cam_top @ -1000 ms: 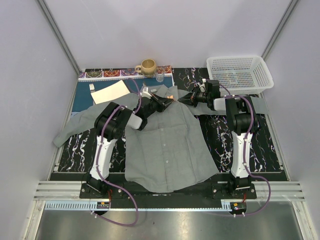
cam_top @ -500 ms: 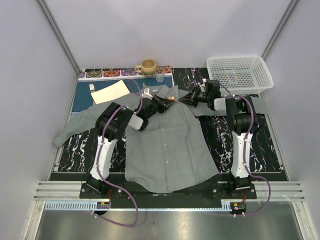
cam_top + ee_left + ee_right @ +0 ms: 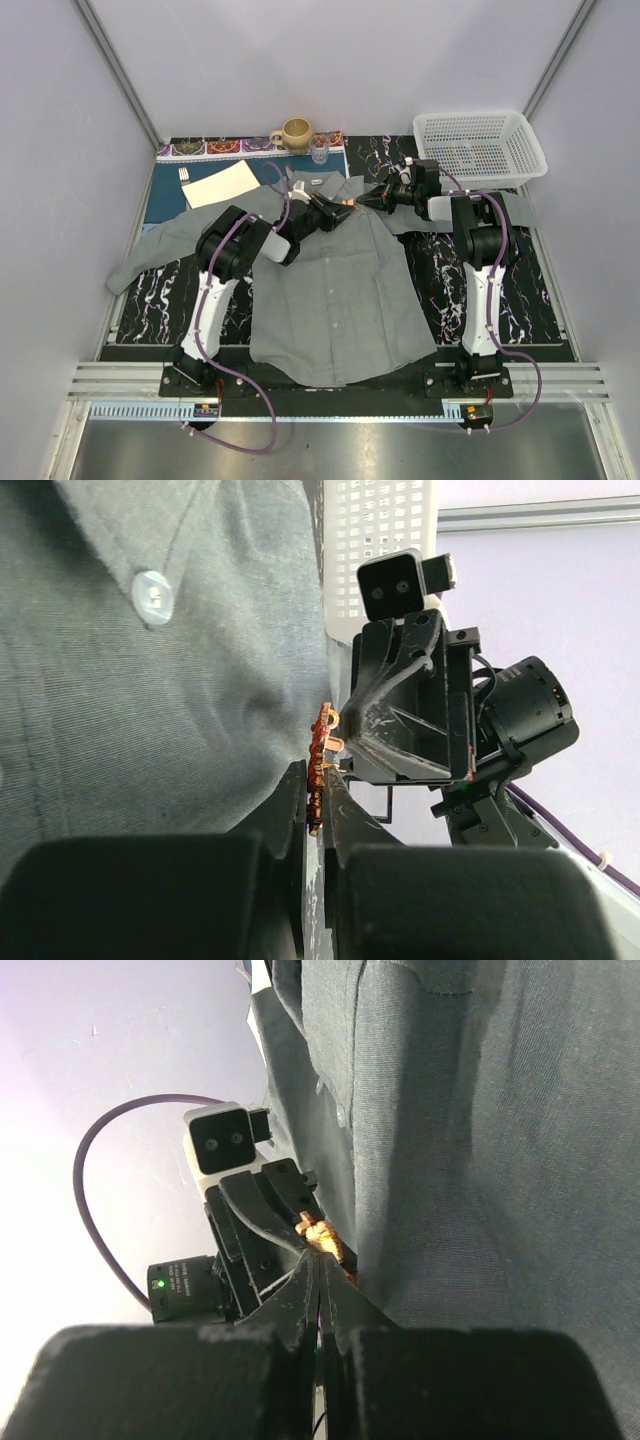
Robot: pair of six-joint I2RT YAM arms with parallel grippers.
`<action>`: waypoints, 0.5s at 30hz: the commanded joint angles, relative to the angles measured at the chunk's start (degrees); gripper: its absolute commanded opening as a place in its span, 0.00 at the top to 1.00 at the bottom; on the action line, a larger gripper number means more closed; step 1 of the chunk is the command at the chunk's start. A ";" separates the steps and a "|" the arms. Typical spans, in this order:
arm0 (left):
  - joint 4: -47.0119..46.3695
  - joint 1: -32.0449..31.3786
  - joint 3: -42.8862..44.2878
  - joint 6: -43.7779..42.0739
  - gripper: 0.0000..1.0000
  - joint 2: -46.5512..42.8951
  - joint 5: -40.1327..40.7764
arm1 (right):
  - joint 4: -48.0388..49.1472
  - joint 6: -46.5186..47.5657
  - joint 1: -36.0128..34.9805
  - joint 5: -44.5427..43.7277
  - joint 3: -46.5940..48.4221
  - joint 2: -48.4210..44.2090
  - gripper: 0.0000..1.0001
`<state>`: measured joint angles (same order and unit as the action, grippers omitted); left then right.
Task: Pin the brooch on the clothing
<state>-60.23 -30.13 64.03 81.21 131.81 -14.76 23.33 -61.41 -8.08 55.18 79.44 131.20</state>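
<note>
The clothing, a grey button-up shirt point(image 3: 330, 290), lies spread on the table, with a pale button point(image 3: 152, 590) showing in the left wrist view. The brooch point(image 3: 320, 748), tiny and orange-red, is pinched edge-on in my left gripper point(image 3: 317, 792), which is shut on it just above the shirt's chest beside the collar. My right gripper point(image 3: 322, 1263) comes from the opposite side, shut, with its tips touching the gold back of the brooch point(image 3: 326, 1239). In the top view both grippers meet at the brooch point(image 3: 347, 205). Whether the brooch's pin is in the cloth is hidden.
A white basket point(image 3: 480, 145) stands at the back right. A tan mug point(image 3: 296, 132) and a small glass point(image 3: 319, 150) sit behind the collar. A cream napkin point(image 3: 222, 184) and a fork point(image 3: 184, 174) lie on the blue placemat point(image 3: 165, 205) at the back left.
My left gripper has edged right with the brooch, closing the gap to the right gripper's tips. The right arm has barely moved.
</note>
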 commanded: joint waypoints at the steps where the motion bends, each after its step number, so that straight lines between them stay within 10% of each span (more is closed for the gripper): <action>1: -6.48 -0.46 1.54 1.58 1.00 1.52 -1.06 | 0.58 -0.03 -0.10 1.25 0.72 -3.32 1.00; 6: -6.74 -0.19 0.92 1.76 1.00 1.52 -0.35 | -1.70 3.03 0.08 3.79 2.65 -3.84 0.98; 15: -7.19 0.69 0.48 1.67 1.00 1.26 -0.35 | -32.62 28.06 0.61 -8.04 10.55 -9.38 0.57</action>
<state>-60.58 -29.93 64.03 82.02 133.51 -14.85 6.20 -48.10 -7.90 54.13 84.58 128.20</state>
